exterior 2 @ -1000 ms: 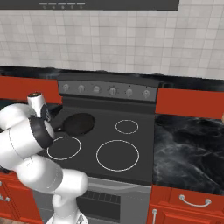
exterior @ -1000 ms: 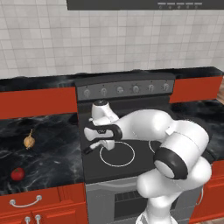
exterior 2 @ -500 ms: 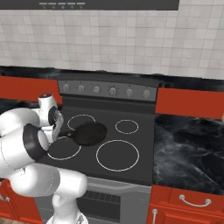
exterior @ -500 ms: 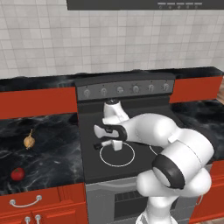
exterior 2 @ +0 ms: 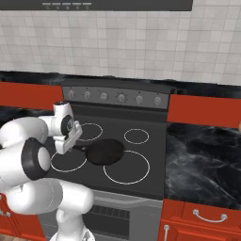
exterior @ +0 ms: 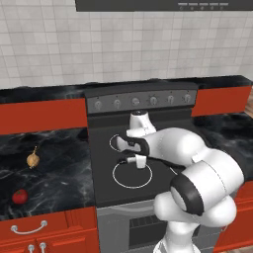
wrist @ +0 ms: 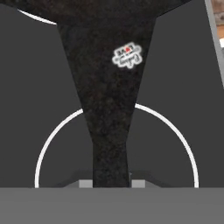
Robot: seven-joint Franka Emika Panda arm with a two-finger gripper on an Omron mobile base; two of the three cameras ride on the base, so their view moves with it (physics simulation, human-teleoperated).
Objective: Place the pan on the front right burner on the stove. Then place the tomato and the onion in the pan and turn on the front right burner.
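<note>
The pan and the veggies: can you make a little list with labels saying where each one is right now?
pan: held by its handle in the shut gripper, partly over the front right burner
tomato: on the black counter left of the stove
onion: on the same counter, behind the tomato
in the pan: nothing

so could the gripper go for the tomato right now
Probably not: the gripper is shut on the pan handle over the stove. The tomato sits uncovered on the left counter.
</note>
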